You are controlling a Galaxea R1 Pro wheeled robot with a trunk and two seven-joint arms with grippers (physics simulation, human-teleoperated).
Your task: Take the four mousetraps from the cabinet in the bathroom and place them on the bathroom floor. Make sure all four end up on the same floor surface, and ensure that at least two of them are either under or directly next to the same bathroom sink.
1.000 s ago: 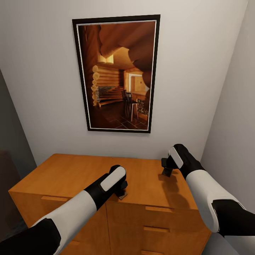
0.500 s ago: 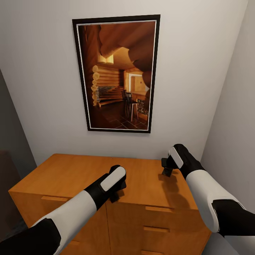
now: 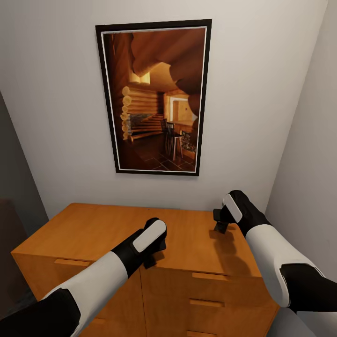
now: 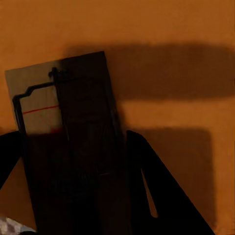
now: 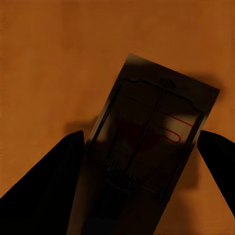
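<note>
The cabinet [image 3: 93, 224] is a low orange-brown chest with drawer fronts, standing against the wall. My left gripper [image 3: 152, 256] hangs over the front edge of its top. In the left wrist view this gripper [image 4: 73, 142] is shut on a mousetrap [image 4: 44, 103], a tan board with dark wire and a red line. My right gripper [image 3: 220, 227] hovers above the back right of the cabinet top. In the right wrist view it [image 5: 142, 139] is shut on a second mousetrap [image 5: 156, 127], which fills the gap between the fingers. In the head view both traps are hidden by the grippers.
A large framed picture [image 3: 157, 98] hangs on the wall above the cabinet. A side wall [image 3: 309, 164] stands close on the right, and a dark surface [image 3: 14, 187] closes in the left. Bar handles [image 3: 208, 277] run along the drawer fronts.
My left gripper has closed its fingers. The mousetrap corner that showed beneath it is now hidden in the head view. The right arm has not moved.
</note>
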